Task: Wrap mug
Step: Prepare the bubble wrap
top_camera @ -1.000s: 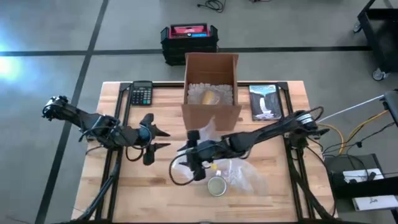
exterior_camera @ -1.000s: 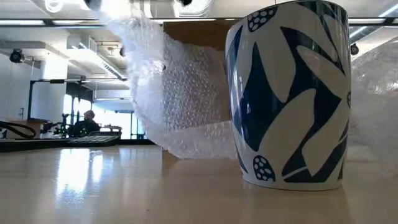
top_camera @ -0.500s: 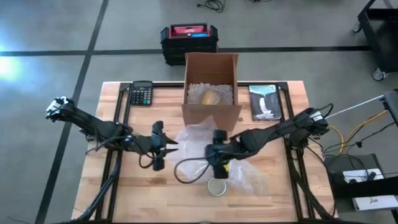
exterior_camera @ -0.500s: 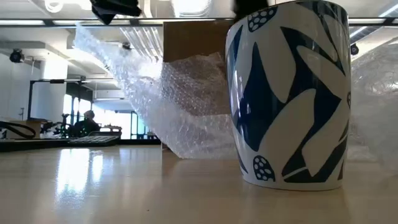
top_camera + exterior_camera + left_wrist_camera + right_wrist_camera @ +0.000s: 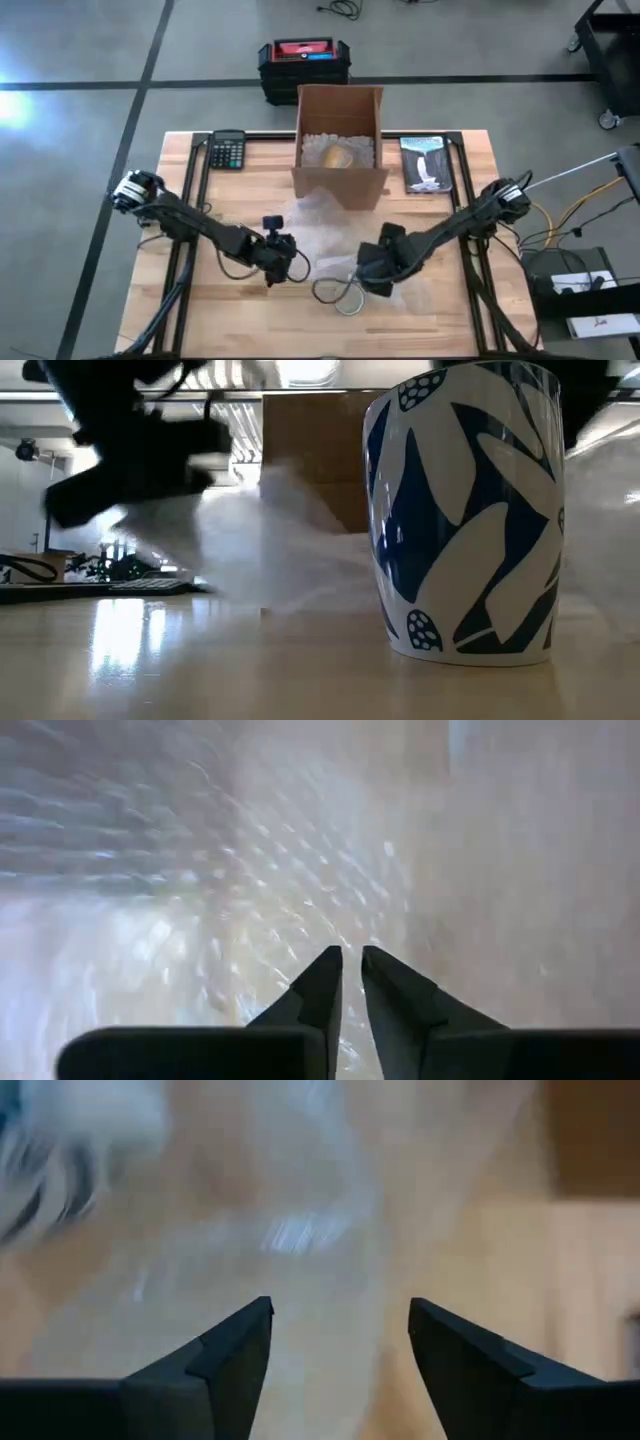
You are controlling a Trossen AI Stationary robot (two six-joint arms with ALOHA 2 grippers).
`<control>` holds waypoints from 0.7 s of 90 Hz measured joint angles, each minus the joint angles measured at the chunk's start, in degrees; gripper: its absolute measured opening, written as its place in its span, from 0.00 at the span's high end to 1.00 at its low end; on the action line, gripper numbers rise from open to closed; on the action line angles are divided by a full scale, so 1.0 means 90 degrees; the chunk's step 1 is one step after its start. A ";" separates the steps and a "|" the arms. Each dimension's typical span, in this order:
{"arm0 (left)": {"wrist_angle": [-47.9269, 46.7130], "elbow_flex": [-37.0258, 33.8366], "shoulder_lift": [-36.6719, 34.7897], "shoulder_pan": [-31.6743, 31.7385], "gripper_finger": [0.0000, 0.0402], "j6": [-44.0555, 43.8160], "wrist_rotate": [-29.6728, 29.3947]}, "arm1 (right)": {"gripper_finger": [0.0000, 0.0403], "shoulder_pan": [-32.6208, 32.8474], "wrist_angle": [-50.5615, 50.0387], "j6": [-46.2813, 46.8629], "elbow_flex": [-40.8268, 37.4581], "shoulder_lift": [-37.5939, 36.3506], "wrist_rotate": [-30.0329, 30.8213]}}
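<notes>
Mug (image 5: 465, 510): leaf pattern, no writing.

Two slender dark arms, jointed in several places. Black cables loop loose beside each forearm. The left tool (image 5: 343, 982) ends in two black, wedge-shaped fingers tapering to points; the right tool (image 5: 340, 1342) has matching black fingers with angled flat faces.

The mug (image 5: 465, 510) stands upright on the table (image 5: 200, 670), white with dark blue leaf shapes and dotted ovals, its mouth open upward. The bubble wrap (image 5: 325, 240), clear and crumpled, rises partly off the table just behind and beside the mug, between it and the cardboard box (image 5: 340, 140).
</notes>
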 joint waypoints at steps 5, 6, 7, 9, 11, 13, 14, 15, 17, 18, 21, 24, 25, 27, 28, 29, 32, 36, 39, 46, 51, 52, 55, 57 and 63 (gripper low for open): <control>-0.0127 -0.0058 0.0064 -0.0084 0.95 -0.0185 0.0277 | 0.48 0.0209 0.0107 0.0185 -0.0124 0.0000 -0.0036; -0.0135 -0.0074 0.0068 -0.0105 0.95 -0.0222 0.0324 | 0.49 0.0247 0.0128 0.0214 -0.0147 0.0000 -0.0040; -0.0137 -0.0093 0.0069 -0.0125 0.95 -0.0247 0.0373 | 0.49 0.0286 0.0146 0.0235 -0.0170 0.0000 -0.0040; -0.0135 -0.0132 0.0070 -0.0164 0.95 -0.0319 0.0472 | 0.49 0.0347 0.0177 0.0302 -0.0212 0.0000 -0.0033; -0.0124 -0.0172 0.0064 -0.0203 0.95 -0.0394 0.0551 | 0.49 0.0407 0.0196 0.0367 -0.0253 0.0000 -0.0032; -0.0114 -0.0212 0.0054 -0.0244 0.95 -0.0472 0.0625 | 0.50 0.0460 0.0204 0.0426 -0.0288 0.0000 -0.0030; -0.0110 -0.0232 0.0047 -0.0266 0.95 -0.0514 0.0662 | 0.50 0.0485 0.0204 0.0471 -0.0305 0.0000 -0.0031; -0.0109 -0.0257 0.0035 -0.0288 0.95 -0.0565 0.0709 | 0.50 0.0509 0.0203 0.0523 -0.0323 0.0000 -0.0032; -0.0116 -0.0308 0.0001 -0.0335 0.95 -0.0664 0.0792 | 0.50 0.0555 0.0194 0.0613 -0.0348 0.0000 -0.0042; -0.0119 -0.0334 -0.0021 -0.0358 0.95 -0.0725 0.0837 | 0.50 0.0577 0.0189 0.0670 -0.0357 0.0000 -0.0051; -0.0131 -0.0394 -0.0083 -0.0416 0.95 -0.0905 0.0989 | 0.50 0.0628 0.0193 0.0771 -0.0376 0.0000 -0.0114; -0.0116 -0.0448 -0.0156 -0.0474 0.95 -0.1068 0.1151 | 0.51 0.0671 0.0189 0.0866 -0.0383 0.0000 -0.0254; -0.0100 -0.0468 -0.0180 -0.0496 0.95 -0.1135 0.1202 | 0.50 0.0682 0.0188 0.0883 -0.0384 0.0000 -0.0305; -0.0081 -0.0506 -0.0223 -0.0534 0.95 -0.1240 0.1302 | 0.50 0.0704 0.0189 0.0917 -0.0384 0.0000 -0.0420; -0.0067 -0.0530 -0.0246 -0.0553 0.95 -0.1302 0.1352 | 0.50 0.0710 0.0190 0.0934 -0.0383 0.0000 -0.0486; -0.0061 -0.0554 -0.0267 -0.0573 0.95 -0.1358 0.1400 | 0.50 0.0714 0.0189 0.0947 -0.0379 0.0000 -0.0552; -0.0059 -0.0623 -0.0332 -0.0633 0.95 -0.1507 0.1532 | 0.50 0.0726 0.0186 0.1013 -0.0347 -0.0001 -0.0774; -0.0044 -0.0715 -0.0439 -0.0710 0.95 -0.1681 0.1670 | 0.50 0.0719 0.0180 0.1119 -0.0278 -0.0016 -0.1148; -0.0041 -0.0782 -0.0523 -0.0759 0.95 -0.1796 0.1726 | 0.49 0.0708 0.0161 0.1221 -0.0205 -0.0034 -0.1504; -0.0042 -0.0909 -0.0736 -0.0836 0.95 -0.1978 0.1741 | 0.49 0.0614 0.0102 0.1414 0.0018 -0.0070 -0.2351; -0.0129 -0.0968 -0.0897 -0.0846 0.95 -0.2026 0.1760 | 0.48 0.0603 0.0075 0.1473 0.0228 -0.0104 -0.2664; -0.0152 -0.0971 -0.0927 -0.0846 0.95 -0.2026 0.1755 | 0.48 0.0604 0.0070 0.1468 0.0278 -0.0112 -0.2668; -0.0152 -0.0972 -0.1026 -0.0846 0.95 -0.2031 0.1696 | 0.48 0.0603 0.0067 0.1389 0.0432 -0.0130 -0.2644; -0.0137 -0.0972 -0.1107 -0.0846 0.95 -0.2031 0.1614 | 0.48 0.0594 0.0064 0.1307 0.0530 -0.0137 -0.2564; -0.0117 -0.0955 -0.1329 -0.0846 0.95 -0.2009 0.1261 | 0.47 0.0583 0.0144 0.0963 0.0807 -0.0146 -0.2152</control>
